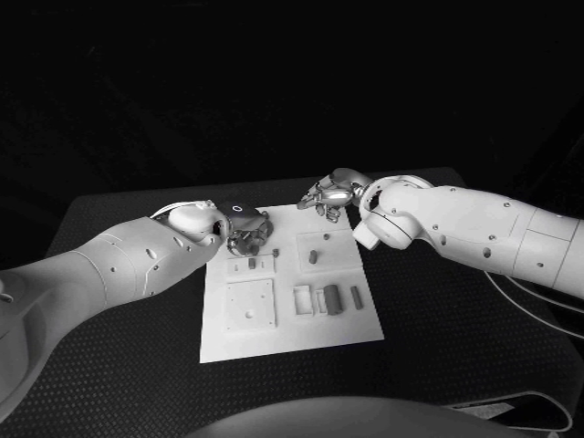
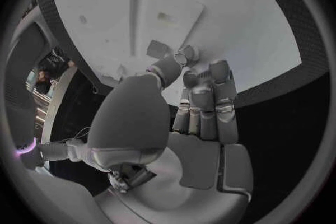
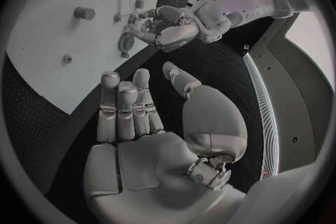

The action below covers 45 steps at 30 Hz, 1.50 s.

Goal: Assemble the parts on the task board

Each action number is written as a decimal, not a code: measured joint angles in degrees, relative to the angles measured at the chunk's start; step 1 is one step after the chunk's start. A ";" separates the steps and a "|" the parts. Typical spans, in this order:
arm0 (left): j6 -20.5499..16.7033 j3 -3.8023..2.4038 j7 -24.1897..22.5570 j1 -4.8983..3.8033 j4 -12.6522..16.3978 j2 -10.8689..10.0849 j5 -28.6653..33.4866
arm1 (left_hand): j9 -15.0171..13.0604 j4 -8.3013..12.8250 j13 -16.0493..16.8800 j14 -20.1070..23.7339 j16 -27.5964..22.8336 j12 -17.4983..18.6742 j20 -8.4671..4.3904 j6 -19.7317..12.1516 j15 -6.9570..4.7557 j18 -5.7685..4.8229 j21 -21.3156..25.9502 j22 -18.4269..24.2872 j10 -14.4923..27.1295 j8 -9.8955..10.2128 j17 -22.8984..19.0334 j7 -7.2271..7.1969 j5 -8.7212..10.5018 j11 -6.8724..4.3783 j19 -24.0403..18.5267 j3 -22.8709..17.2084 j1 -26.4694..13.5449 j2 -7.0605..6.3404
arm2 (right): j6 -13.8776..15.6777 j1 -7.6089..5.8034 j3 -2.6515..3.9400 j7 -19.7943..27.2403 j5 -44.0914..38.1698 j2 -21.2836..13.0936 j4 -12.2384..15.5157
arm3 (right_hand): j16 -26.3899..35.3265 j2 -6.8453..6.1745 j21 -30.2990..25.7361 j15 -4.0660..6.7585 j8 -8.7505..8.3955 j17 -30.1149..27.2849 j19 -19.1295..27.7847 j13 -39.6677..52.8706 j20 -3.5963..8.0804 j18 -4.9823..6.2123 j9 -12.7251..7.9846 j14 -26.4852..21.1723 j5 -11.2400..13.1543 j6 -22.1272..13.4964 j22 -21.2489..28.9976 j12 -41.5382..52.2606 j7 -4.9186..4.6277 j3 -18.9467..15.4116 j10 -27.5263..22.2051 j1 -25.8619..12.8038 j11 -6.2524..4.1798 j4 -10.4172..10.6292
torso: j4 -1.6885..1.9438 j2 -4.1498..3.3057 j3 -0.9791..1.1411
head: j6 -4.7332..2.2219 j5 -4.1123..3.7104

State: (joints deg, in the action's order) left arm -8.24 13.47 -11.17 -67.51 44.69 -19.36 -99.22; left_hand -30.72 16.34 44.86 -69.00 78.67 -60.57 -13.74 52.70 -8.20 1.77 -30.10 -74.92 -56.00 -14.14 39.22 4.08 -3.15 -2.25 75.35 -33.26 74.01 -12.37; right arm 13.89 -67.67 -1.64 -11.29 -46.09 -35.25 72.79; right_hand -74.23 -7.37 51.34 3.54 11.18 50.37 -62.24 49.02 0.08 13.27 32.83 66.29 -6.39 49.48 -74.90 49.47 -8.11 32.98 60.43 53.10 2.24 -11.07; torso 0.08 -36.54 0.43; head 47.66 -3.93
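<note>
The white task board lies in the middle of the black table. Small grey parts lie on it: one near its middle and two upright bars lower right. My left hand hangs over the board's far left part with its fingers curled downward. In the left wrist view, this hand holds nothing between thumb and fingertip above the board. My right hand hovers at the board's far edge. Its palm is bare and its fingers are stretched out side by side.
A square recessed block sits at the board's left side. In the right wrist view a short round peg stands on the board, and the left hand is beyond it. Black table surrounds the board.
</note>
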 measured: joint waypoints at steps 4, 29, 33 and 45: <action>-0.02 0.00 0.05 0.05 -0.36 0.25 -0.32 | 0.00 -0.10 0.16 0.00 0.28 -0.38 0.00 0.00 0.00 -0.02 -0.13 -0.03 0.00 0.00 0.07 -0.01 0.00 0.00 0.00 0.09 -0.15 -0.15 | 0.00 0.00 0.00 0.00 0.00 -0.02 0.00 | 0.00 0.00 0.00 0.00 0.00 0.00 0.01 0.00 0.00 0.00 0.00 0.00 0.00 0.01 0.00 0.00 0.00 0.00 0.00 0.00 0.00 0.00 | 0.03 0.01 -0.01 | 0.10 -0.10; -1.54 -0.08 0.21 1.07 -3.26 1.55 -0.75 | -0.35 -1.04 0.38 -0.42 0.94 -1.99 0.02 0.64 0.01 -0.06 -1.02 -0.01 0.20 -0.83 0.33 0.21 -0.01 0.19 0.44 0.87 -2.06 0.69 | 0.00 -0.01 0.00 0.00 -0.01 -0.12 0.33 | 0.00 0.00 0.00 0.00 0.00 0.00 -0.10 -0.04 0.10 0.00 0.00 0.00 0.00 -0.01 0.00 0.00 0.01 0.00 0.00 0.00 0.00 0.00 | 0.04 0.08 0.01 | 0.42 -0.43; -1.91 -0.09 0.21 1.10 -3.45 1.59 -0.59 | -0.35 -1.86 0.26 -0.42 0.94 -1.99 0.02 0.84 0.01 -0.06 -1.02 -0.01 0.19 -0.83 0.33 0.41 -0.02 0.19 0.44 1.21 -3.32 0.44 | 0.00 -0.01 0.00 -0.01 -0.01 -0.16 0.40 | 0.00 0.00 0.00 0.00 0.00 0.00 -0.10 -0.04 0.10 0.00 0.00 0.00 0.00 -0.01 0.00 0.00 0.01 0.00 0.00 0.00 0.00 0.00 | 0.03 0.08 0.01 | 0.48 -0.54; -2.41 -0.04 0.58 1.20 -3.53 1.54 0.86 | -0.34 -3.12 -0.03 -0.62 0.94 -2.21 0.03 0.96 0.21 -0.05 -1.24 0.00 0.19 -0.83 0.32 0.50 -0.16 0.20 0.43 2.66 -5.53 0.71 | 0.00 -0.01 0.00 -0.02 -0.02 -0.19 0.43 | 0.00 0.00 0.00 0.00 0.00 -0.05 -0.10 -0.04 0.09 0.00 0.00 0.00 0.00 -0.03 0.00 0.00 0.02 0.00 0.00 0.00 0.00 0.00 | 0.09 0.13 0.01 | 0.66 -0.65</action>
State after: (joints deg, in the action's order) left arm -10.66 13.43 -10.59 -66.31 41.15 -17.82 -98.36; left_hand -31.06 13.21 44.84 -69.62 79.61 -62.78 -13.71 53.66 -7.99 1.72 -31.34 -74.92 -55.81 -14.97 39.54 4.58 -3.31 -2.05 75.78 -30.60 68.48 -11.65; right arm 13.89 -67.68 -1.63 -11.31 -46.10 -35.44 73.22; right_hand -74.23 -7.37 51.34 3.53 11.18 50.32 -62.34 48.99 0.17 13.27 32.83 66.29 -6.39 49.46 -74.90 49.47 -8.09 32.98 60.43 53.11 2.24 -11.07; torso 0.16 -36.41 0.44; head 48.32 -4.58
